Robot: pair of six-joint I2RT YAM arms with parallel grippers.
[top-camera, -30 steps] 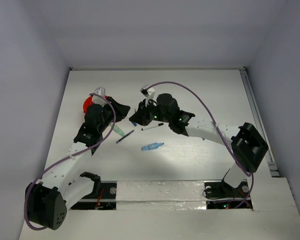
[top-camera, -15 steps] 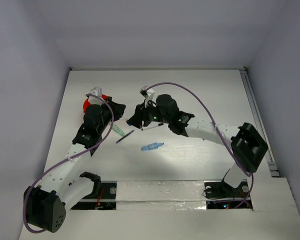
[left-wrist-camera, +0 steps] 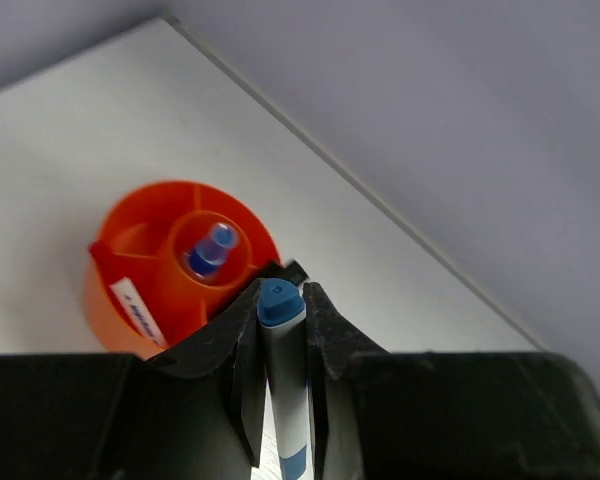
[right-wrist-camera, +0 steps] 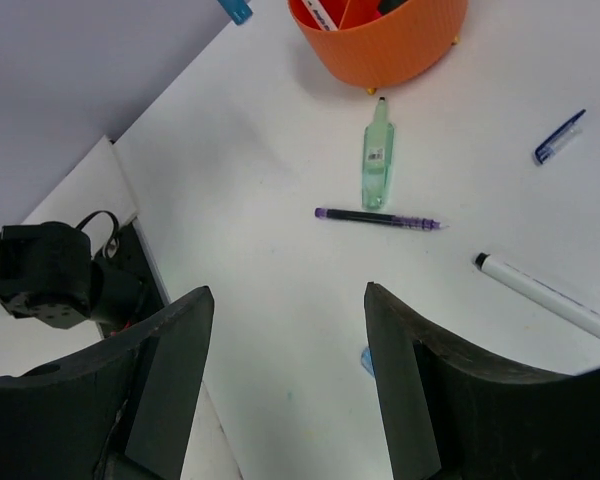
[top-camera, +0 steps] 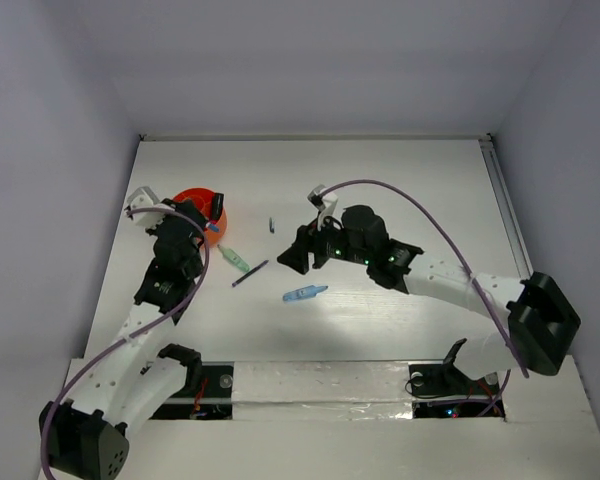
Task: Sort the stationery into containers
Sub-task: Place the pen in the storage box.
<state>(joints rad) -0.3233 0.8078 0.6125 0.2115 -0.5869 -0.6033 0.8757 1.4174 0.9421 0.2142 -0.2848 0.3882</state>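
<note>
By the part-filled far-left orange cup (left-wrist-camera: 102, 300), left gripper (left-wrist-camera: 280, 292) pinches a blue-capped pen (left-wrist-camera: 282, 340); right gripper (right-wrist-camera: 288, 298) open, empty; purple pen (right-wrist-camera: 378, 218) and others wait.

Your orange cup (right-wrist-camera: 380, 40) stands upright, a blue-topped item (left-wrist-camera: 210, 250) in its centre well, a blue-capped marker (left-wrist-camera: 280, 330) held just beside its rim. A green marker (right-wrist-camera: 377, 160) lies flat pointing at it, a purple pen (right-wrist-camera: 378, 217) crosswise at its tail; a blue pen (right-wrist-camera: 559, 137) lies apart.
</note>
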